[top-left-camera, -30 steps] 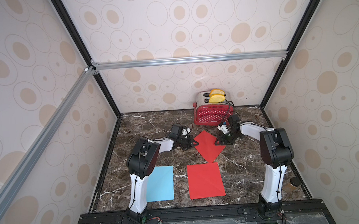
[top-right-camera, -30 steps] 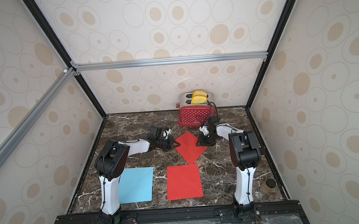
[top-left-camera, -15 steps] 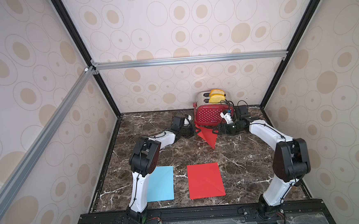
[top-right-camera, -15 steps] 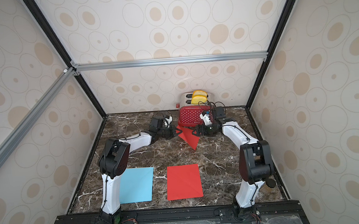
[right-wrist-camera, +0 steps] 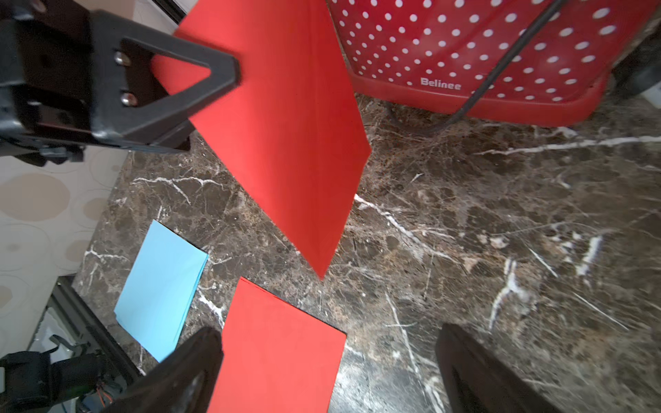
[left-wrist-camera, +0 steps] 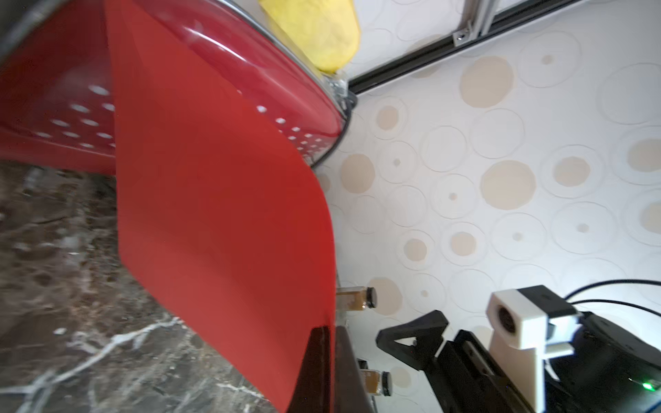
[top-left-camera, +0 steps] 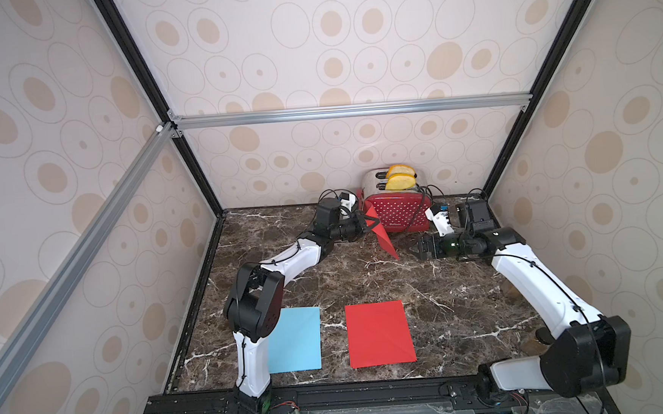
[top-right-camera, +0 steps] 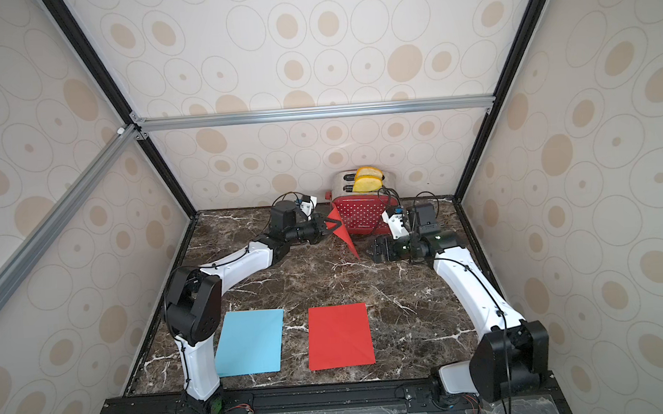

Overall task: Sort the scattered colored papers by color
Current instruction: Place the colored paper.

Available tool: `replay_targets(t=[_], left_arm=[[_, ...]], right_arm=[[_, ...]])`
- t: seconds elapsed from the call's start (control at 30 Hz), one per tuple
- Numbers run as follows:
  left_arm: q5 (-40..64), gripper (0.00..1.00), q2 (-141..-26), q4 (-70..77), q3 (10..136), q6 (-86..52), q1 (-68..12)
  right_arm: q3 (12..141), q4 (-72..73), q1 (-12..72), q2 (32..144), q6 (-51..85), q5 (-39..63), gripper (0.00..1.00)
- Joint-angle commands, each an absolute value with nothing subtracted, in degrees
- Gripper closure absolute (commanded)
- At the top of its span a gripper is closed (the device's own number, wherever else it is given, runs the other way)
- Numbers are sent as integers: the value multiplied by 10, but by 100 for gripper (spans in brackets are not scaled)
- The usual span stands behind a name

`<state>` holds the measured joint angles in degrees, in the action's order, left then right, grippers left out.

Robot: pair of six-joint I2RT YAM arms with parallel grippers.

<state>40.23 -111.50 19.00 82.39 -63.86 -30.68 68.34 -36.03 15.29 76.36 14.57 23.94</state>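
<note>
A red sheet hangs slightly curled at the far side, lower corner pointing down, pinched near its top by the left gripper; a light-blue sheet and a second red sheet lie flat, just apart, at the front

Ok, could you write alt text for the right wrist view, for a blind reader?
The left pincer holds up a red sheet in front of a red toaster with white dots. Blue paper and another red sheet lie flat, apart, on the dark marble table; the right pincer is open.
</note>
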Motion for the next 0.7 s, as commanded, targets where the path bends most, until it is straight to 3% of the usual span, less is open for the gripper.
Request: replay_targets(t=[0.0,0.23,0.43,0.67], left_arm=[[442,100,-1083,234,813,-695,-348],[483,100,-1022,200,759,-703,-392],[503,100,-964,125,674,-668,-402],[532,100,-957,-61,649,-533,-408]], right_arm=[[660,-403,150,736,124,194,0],[606,-427,136,663,110,152,0],[652,-495,128,626,84,113,0],[649,-503,127,612,82,104,0]])
